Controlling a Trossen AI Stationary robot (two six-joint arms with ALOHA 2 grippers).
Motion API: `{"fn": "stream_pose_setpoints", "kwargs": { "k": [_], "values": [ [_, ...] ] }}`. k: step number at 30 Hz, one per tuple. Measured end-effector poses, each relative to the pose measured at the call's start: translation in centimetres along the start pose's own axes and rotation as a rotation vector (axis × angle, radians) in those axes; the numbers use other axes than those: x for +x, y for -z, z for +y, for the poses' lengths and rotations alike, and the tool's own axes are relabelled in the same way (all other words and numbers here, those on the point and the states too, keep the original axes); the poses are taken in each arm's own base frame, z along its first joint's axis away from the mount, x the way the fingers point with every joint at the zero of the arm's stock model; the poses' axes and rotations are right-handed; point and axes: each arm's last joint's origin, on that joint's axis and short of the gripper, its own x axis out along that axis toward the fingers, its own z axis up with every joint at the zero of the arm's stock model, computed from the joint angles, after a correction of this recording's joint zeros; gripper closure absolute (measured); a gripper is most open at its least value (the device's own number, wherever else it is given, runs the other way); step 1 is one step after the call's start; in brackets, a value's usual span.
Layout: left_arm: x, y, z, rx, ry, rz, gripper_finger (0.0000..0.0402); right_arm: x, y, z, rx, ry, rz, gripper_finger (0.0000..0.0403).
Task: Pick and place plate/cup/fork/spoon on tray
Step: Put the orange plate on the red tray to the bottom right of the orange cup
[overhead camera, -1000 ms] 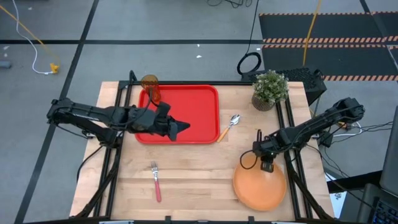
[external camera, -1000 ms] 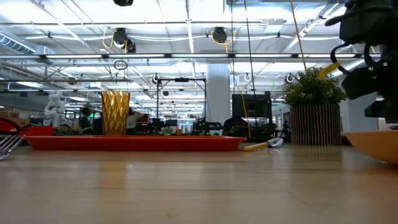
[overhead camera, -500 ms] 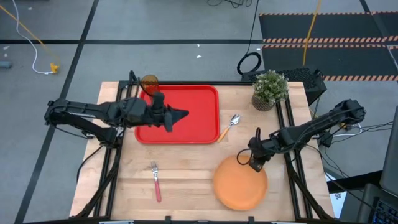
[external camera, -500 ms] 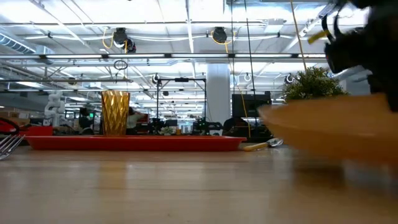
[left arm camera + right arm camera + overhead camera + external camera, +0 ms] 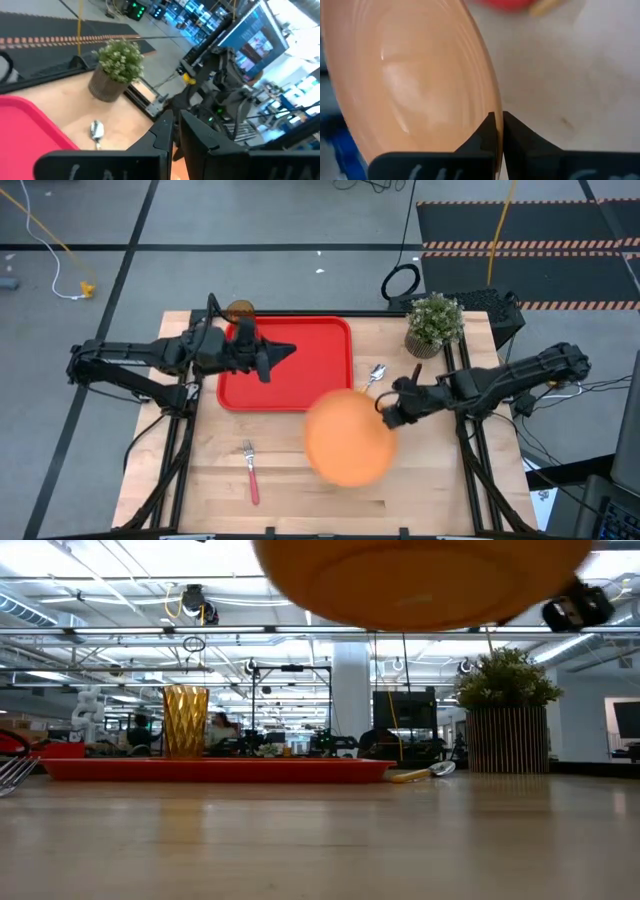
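Observation:
The orange plate (image 5: pixel 348 438) hangs above the table, between the red tray (image 5: pixel 310 375) and the near edge. My right gripper (image 5: pixel 383 410) is shut on its right rim. In the low view I see the plate's underside (image 5: pixel 420 580) high up. The amber cup (image 5: pixel 185 722) stands on the tray's far left corner. The spoon (image 5: pixel 370 380) lies just right of the tray, and the pink-handled fork (image 5: pixel 250 470) lies near the front left. My left gripper (image 5: pixel 288 352) hovers shut and empty over the tray. My right gripper pinches the plate's rim (image 5: pixel 489 107) between its two fingers, one on the plate's upper face and one beneath. The fingers come from the table's right, slanting down. The plate is lifted clear of the table, reaching out leftward from the fingers, about level.
A potted plant (image 5: pixel 434 323) stands at the far right corner, behind the spoon. Black frame rails run along the table's left and right edges. Bare wood lies between the fork and the plate.
My right gripper has risen and swung from the near right corner toward the tray, its wrist rolling. The plate has come off the table with it and now hangs clear. My left gripper has drifted toward the far edge over the tray, staying shut.

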Motion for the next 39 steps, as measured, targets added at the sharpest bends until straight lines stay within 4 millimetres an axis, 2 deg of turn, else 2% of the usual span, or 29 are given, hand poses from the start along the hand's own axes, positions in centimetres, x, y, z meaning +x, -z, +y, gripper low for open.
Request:
{"fn": "stream_pose_setpoints", "kwargs": {
  "k": [6,12,16,21,25,30,33,39],
  "values": [
    [-0.5,-0.9,0.6,0.068,-0.018,-0.032,0.0371,-0.1,-3.3,1.4,0.087,-0.146,-0.22,0.0403],
    [-0.8,-1.4,0.7,0.143,-0.022,-0.054,0.0371,1.3,-6.4,2.6,0.099,-0.229,-0.312,0.0403],
    [-1.1,-1.6,0.8,0.178,-0.022,-0.063,0.037,2.5,-8.3,4.3,0.059,-0.205,-0.292,0.0403],
    [-1.7,-2.0,0.7,0.202,-0.012,-0.082,0.037,3.8,-11.2,7.4,-0.037,-0.215,-0.296,0.0403],
    [-2.2,-2.2,0.7,0.212,-0.004,-0.096,0.037,5.2,-13.3,8.7,-0.085,-0.22,-0.274,0.0403],
    [-2.8,-2.5,0.6,0.192,0.007,-0.112,0.037,7.6,-15.6,8.5,-0.054,-0.282,-0.216,0.0403],
    [-3.1,-2.6,0.5,0.181,0.016,-0.117,0.037,9.5,-16.8,7.8,0.059,-0.292,-0.177,0.0403],
    [-3.5,-2.5,0.1,0.189,0.021,-0.124,0.0371,12.5,-17.8,6.9,0.148,-0.287,-0.169,0.0403]
  ]
}}
